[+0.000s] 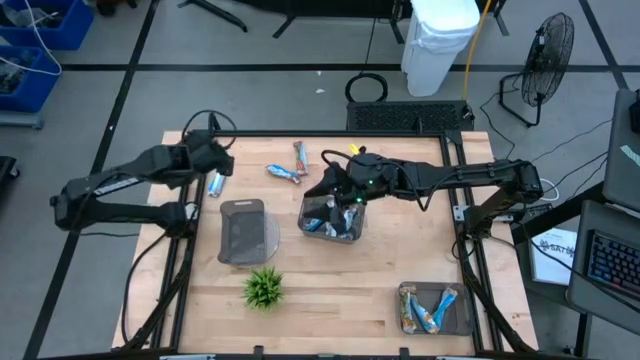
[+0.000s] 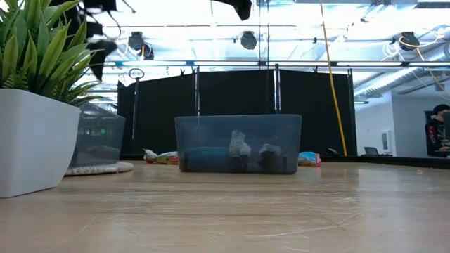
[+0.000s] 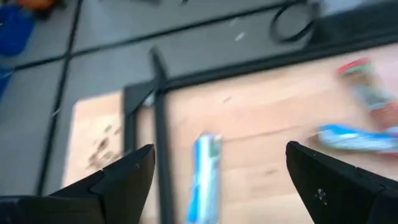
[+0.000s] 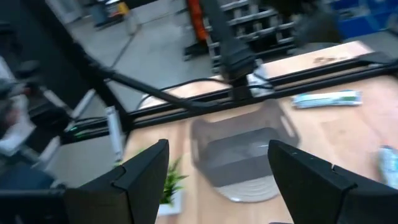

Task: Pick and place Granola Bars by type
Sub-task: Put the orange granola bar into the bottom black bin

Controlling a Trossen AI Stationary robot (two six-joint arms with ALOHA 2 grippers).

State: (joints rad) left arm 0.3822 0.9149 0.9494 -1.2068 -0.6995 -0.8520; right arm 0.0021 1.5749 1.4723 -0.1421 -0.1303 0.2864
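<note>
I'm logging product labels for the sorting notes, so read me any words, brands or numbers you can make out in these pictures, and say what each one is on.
No text can be read in any view.
Granola bar wrappers: print too small and blurred.
Blue bar under the open left gripper: blurred, nothing legible.
Bars in the middle tray under the open right gripper: too small.
Paper sheet beside the table: too small.

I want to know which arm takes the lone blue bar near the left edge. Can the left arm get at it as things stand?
Probably yes. The left gripper hangs open right over the blue bar, which lies alone on bare table with nothing on or against it. The right gripper is over the middle tray.
</note>
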